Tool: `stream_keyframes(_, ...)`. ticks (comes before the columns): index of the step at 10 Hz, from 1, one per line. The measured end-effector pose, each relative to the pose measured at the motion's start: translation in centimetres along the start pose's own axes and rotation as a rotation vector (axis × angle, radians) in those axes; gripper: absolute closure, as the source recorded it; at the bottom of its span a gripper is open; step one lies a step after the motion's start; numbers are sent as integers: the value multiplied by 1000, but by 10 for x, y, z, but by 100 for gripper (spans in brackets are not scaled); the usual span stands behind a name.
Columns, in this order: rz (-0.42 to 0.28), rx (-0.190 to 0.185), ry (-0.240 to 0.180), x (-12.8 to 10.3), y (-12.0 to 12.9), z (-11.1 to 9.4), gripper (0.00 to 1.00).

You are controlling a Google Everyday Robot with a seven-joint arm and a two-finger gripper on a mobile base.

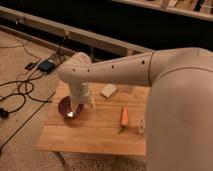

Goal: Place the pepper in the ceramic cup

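The orange pepper [124, 116] lies on the wooden table [95, 135], right of the middle, with its tapered end towards the back. The pale ceramic cup [141, 125] stands just right of the pepper, partly hidden by my big white arm. My gripper [81, 106] hangs down from the wrist at the left of the table. It is over the right rim of the dark purple bowl [65, 106] and well to the left of the pepper. It holds nothing that I can see.
A pale flat block [108, 90] lies near the table's far edge. Cables and a small box [47, 65] lie on the floor to the left. A dark low wall runs behind the table. My arm covers the table's right side.
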Motion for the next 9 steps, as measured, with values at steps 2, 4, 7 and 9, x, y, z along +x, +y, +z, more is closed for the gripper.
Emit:
stream_keyframes(2, 0, 0, 0, 0, 0, 0, 35)
stream_keyframes(4, 0, 1, 0, 0, 0, 0, 35)
stream_keyframes(7, 43, -15, 4, 10, -18, 12, 35)
stream_keyframes(9, 87, -45, 12, 25, -33, 22, 35)
